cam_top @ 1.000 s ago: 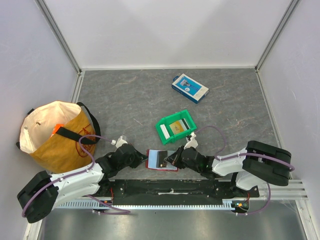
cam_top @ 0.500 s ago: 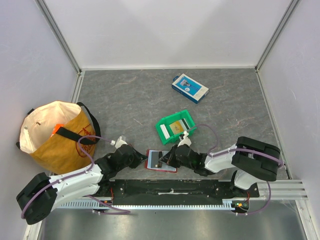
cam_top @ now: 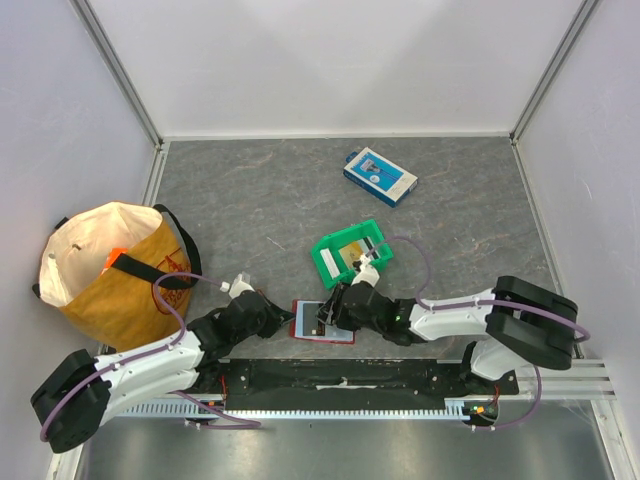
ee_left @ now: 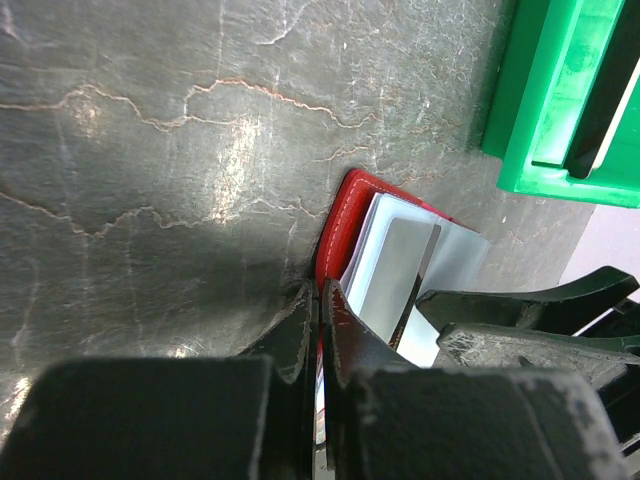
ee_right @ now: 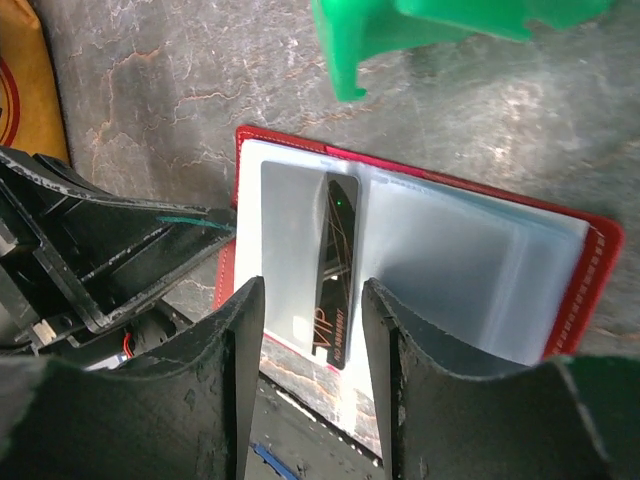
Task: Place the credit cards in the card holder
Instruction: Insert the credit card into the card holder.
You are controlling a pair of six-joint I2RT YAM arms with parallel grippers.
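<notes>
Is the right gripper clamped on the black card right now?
No, the right gripper stands open, with gaps either side of the black card on the card holder.

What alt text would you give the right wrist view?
A black plastic card sits partly tucked in a clear sleeve of the open red folding card holder, between the right tool's open fingers. A green plastic bin lies beyond.

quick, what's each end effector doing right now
Left end effector: closed, pinching the edge of the card holder.
Right end effector: open, jaws either side of the black card, not gripping it.
</notes>
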